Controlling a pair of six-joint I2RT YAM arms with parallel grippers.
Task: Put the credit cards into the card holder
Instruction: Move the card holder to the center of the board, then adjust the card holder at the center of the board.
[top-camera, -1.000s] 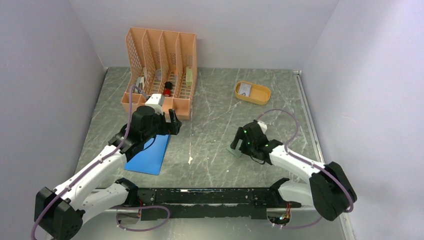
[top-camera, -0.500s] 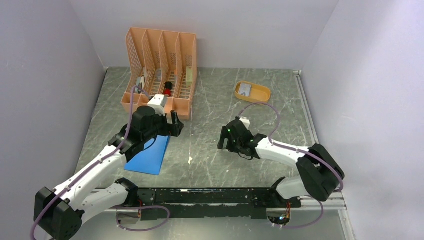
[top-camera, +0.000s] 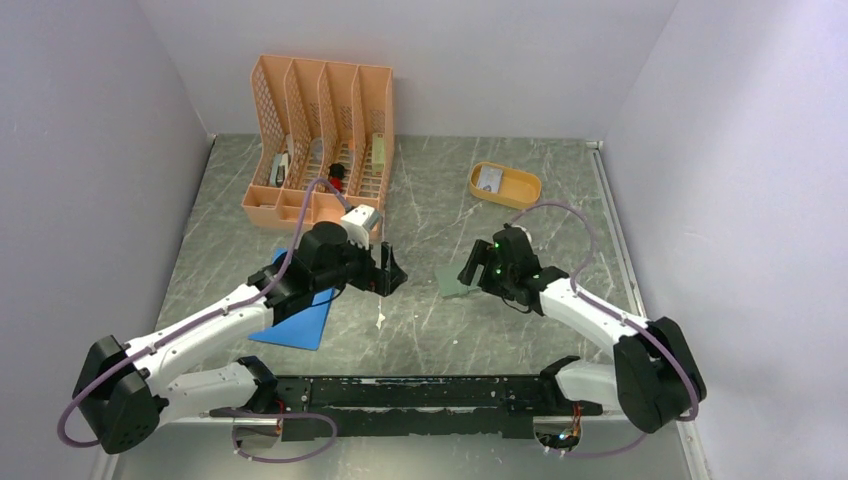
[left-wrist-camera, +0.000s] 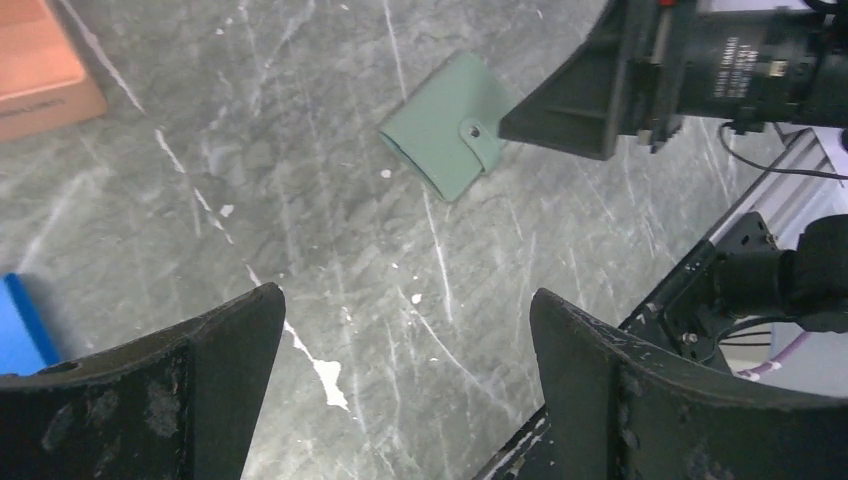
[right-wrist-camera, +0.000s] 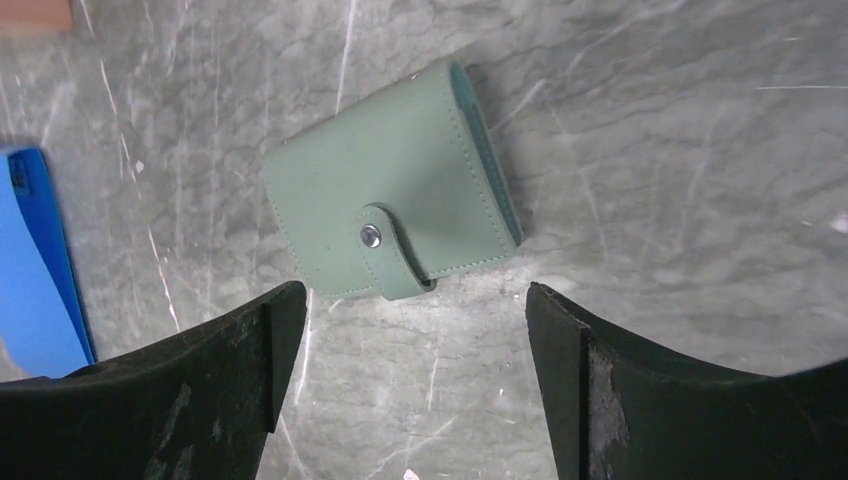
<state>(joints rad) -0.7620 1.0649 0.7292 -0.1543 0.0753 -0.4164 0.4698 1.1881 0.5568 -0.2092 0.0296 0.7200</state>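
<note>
Right wrist view shows the card holder (right-wrist-camera: 390, 185) lying closed, tab snapped, flat on the grey marbled table (right-wrist-camera: 650, 150). The right gripper (right-wrist-camera: 410, 300) hovers just over the holder, jaws spread wide and gripping nothing. The left gripper (left-wrist-camera: 405, 305), likewise spread and empty, hangs near the holder's left side. One credit card (top-camera: 488, 178) lies in a yellow tray (top-camera: 523, 192), well beyond the holder.
</note>
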